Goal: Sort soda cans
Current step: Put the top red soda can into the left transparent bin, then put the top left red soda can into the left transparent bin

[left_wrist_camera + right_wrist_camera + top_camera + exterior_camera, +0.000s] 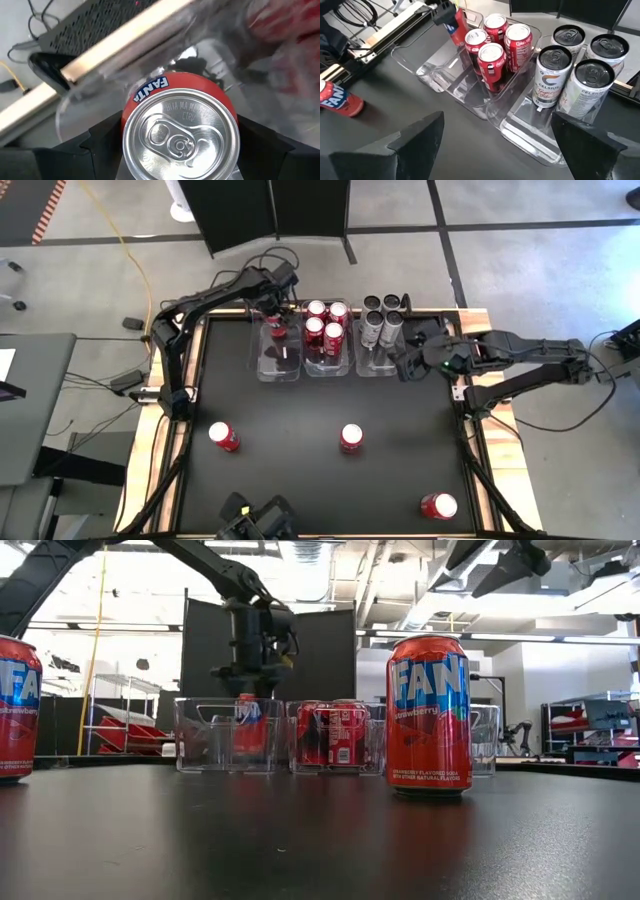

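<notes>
We see a black table (300,480) filling the middle of the high view, with the left arm (200,305) reaching in from the upper left and the right arm (530,360) lying along the right edge. Three clear bins sit side by side at upper centre. The left bin (262,365) has the left gripper (275,315) lowered into its far end, fingers spread either side of a red Fanta can (180,130); the jaws are closed on it, and the pads grip it. The middle bin (328,365) holds four red cans (327,325) bunched at its far end. The right bin (375,360) holds four silver-grey cans (382,318), likewise at the far end. The right gripper (410,365) hovers just right of that bin, jaws wide apart and empty. Loose red cans stand on the table: one lower left (224,436), one lower centre (351,438), one at lower right (438,506).
</notes>
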